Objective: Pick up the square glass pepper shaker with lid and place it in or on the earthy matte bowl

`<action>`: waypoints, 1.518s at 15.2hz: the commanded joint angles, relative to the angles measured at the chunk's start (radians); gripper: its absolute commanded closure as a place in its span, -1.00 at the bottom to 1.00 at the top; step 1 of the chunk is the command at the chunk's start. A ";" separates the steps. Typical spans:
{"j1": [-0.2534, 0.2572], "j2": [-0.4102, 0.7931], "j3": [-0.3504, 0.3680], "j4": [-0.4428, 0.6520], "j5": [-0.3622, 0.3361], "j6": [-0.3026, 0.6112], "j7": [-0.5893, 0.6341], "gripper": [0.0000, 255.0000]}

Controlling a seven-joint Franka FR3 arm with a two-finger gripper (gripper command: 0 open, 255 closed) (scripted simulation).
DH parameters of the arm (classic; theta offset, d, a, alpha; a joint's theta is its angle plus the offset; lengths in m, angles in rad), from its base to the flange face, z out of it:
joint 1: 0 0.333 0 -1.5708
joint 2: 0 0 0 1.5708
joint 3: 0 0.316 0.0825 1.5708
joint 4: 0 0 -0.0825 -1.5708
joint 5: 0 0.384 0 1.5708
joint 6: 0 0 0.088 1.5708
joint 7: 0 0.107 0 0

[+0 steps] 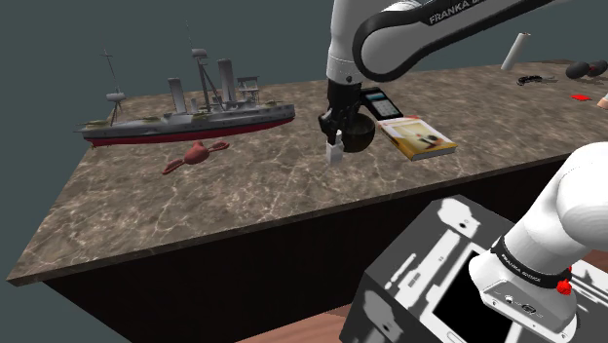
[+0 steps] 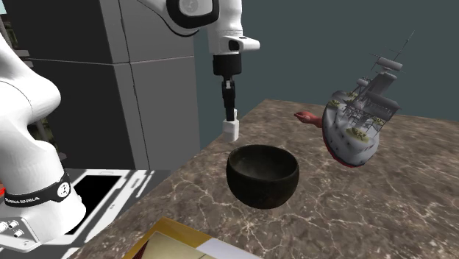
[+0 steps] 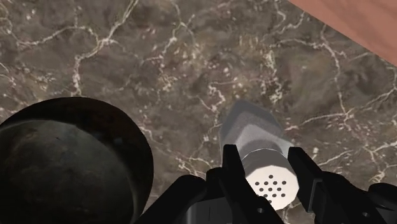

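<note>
Black claw (image 3: 264, 159) clamped on shaker (image 3: 254, 127), clear of the counter (image 3: 159, 51); centre over the bowl (image 3: 70, 153); lower, then release gently.

white letters on the dark band of the arm's upper link (image 1: 458, 14) read "franka" (a further word runs off the edge). the black ring (image 2: 35, 193) at the arm's base joint carries tiny lettering, seemingly "franka emika".

A brown marbled worktop (image 1: 244, 209) carries a grey model warship (image 1: 185, 112) with a red hull at the shoulder view's left. A small reddish object (image 1: 195, 156) lies just near it. Further right lie a book (image 1: 417, 136) and a dark handset (image 1: 381, 100), with a white tube (image 1: 514, 51) far beyond.
</note>
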 commanded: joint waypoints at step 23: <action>-0.031 -0.053 -0.054 0.240 0.010 -0.289 -0.098 1.00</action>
